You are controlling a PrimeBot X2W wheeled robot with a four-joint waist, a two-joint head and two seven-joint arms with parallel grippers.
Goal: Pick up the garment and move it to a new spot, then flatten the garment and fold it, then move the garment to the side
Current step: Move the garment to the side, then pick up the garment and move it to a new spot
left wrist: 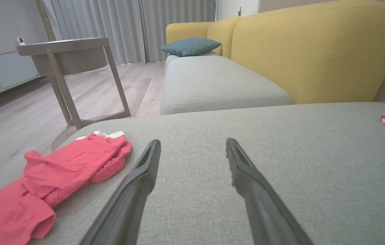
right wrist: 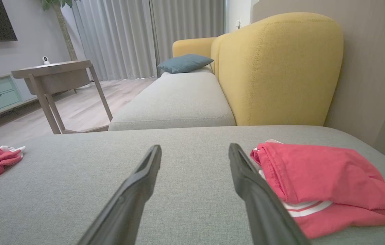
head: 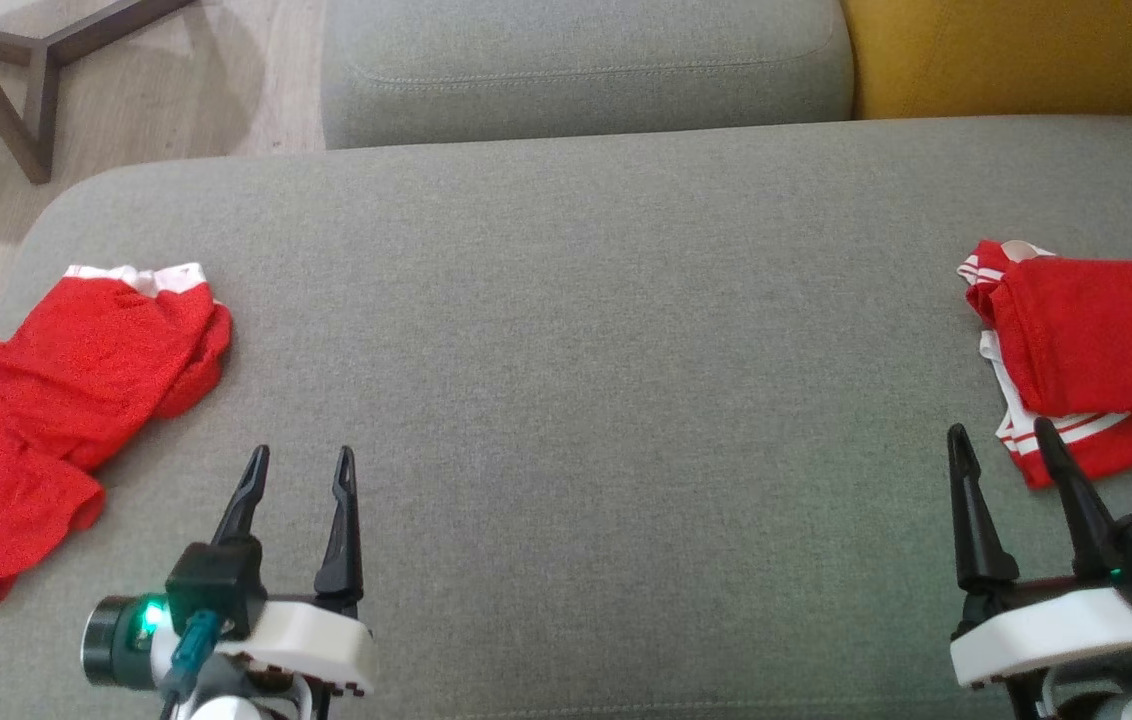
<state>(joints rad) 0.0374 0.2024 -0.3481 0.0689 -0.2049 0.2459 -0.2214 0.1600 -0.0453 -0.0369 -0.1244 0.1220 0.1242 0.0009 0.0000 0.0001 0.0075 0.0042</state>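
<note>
Both jaws wide, empty: left gripper (head: 304, 452) and right gripper (head: 998, 428) hover. The crumpled garment (head: 76, 380) sprawls at the grey seat's (head: 586, 380) left edge; a shallow pinch could snag one layer or drag it onto the floor (head: 256, 90).

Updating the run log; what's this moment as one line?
stage: before pickup | left end effector: open, empty | right end effector: open, empty | crumpled red garment: left on grey cushion, not held | striped red garment: right, not held
</note>
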